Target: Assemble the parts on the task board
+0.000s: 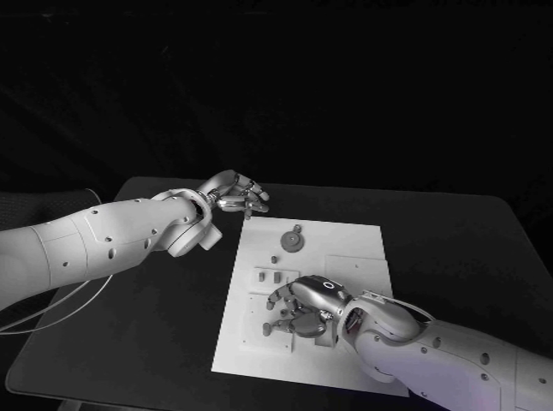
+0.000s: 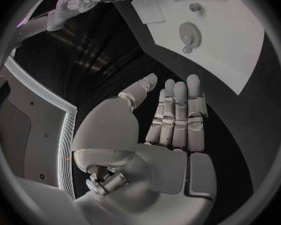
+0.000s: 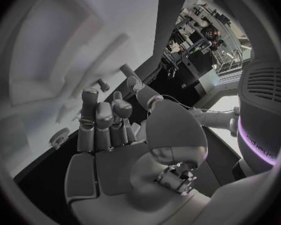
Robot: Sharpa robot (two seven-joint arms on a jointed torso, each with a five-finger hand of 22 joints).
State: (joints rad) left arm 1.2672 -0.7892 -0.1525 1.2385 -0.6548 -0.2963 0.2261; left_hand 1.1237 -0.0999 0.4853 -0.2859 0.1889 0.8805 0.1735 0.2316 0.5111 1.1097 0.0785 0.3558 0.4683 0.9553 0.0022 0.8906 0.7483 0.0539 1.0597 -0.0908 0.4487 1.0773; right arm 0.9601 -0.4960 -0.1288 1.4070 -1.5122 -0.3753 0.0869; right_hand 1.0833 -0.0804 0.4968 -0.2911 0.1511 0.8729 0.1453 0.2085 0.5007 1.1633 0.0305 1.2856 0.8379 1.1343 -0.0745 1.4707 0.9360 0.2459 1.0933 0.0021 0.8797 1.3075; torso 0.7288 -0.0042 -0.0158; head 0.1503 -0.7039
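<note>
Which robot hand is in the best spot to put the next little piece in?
Probably the right hand: it is over the near end of the board, among the parts. The left hand is off its far corner.

task board (image 1: 338, 248): smooth matt white plate
counter (image 1: 449, 240): matt black
left hand (image 1: 234, 193): shiny silver metal

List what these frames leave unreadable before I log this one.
- Head view: the right hand covers the near part of the task board; whether it holds a part cannot be told.
- Right wrist view: the board is blurred, its parts shapeless.
- Head view: small parts beside the round part are too small to identify.
- Left wrist view: the left hand is empty, off the board.
</note>
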